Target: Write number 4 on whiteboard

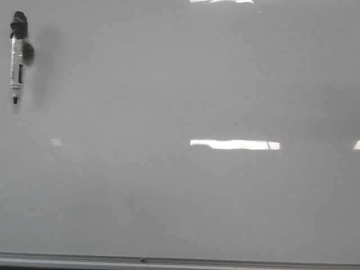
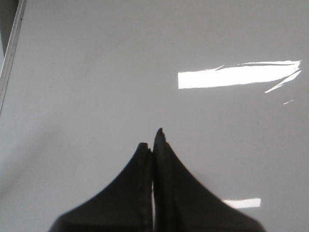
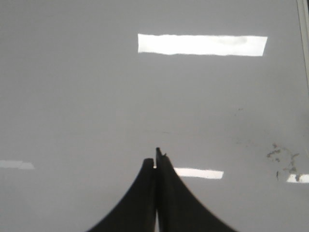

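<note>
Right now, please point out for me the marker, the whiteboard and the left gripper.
marker [image 1: 16,59]: front view, on its white barrel.
whiteboard [image 1: 180,197]: front view, on a bare part of its surface.
left gripper [image 2: 153,142]: left wrist view, between the closed fingertips.

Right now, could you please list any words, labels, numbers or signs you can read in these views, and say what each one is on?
No text can be read in any view.
Marker: a dark label patch on its white barrel, too small and blurred to read.
Whiteboard: no number 4 or other writing visible in the front view.
Faint smudges in the right wrist view: marks, not letters.
</note>
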`<move>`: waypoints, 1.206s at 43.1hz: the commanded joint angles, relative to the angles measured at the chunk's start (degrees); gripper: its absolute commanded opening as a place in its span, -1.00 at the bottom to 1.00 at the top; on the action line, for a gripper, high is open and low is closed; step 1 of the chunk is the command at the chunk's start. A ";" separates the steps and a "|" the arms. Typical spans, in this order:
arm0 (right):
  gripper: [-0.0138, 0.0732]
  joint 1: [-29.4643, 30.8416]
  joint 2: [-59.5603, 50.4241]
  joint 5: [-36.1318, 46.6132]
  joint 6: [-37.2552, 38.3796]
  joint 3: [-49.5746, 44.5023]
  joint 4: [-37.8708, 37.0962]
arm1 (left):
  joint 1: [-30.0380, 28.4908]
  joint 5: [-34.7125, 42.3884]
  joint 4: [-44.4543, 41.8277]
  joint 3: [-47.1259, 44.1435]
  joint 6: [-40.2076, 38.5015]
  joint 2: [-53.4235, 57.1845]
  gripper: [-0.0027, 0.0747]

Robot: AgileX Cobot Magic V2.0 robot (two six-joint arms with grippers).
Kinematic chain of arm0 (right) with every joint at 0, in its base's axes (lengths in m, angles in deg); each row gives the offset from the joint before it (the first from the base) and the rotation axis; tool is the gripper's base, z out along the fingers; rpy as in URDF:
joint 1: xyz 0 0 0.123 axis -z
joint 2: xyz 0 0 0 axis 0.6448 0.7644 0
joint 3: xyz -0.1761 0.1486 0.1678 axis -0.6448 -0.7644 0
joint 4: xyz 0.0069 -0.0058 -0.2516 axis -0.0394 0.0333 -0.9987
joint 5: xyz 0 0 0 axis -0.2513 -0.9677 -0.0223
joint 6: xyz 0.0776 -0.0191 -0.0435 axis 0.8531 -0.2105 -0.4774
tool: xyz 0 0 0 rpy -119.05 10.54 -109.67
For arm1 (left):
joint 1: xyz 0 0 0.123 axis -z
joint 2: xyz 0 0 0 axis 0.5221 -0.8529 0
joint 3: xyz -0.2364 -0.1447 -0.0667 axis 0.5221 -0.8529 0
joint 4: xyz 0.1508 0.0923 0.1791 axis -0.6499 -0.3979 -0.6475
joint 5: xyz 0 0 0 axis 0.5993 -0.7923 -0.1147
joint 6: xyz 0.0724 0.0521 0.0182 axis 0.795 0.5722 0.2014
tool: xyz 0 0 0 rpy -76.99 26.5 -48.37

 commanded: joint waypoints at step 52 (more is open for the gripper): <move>0.33 0.31 32.91 -16.49 -0.29 15.80 -0.06 | 0.41 -17.64 0.74 13.51 -0.06 -29.28 -0.06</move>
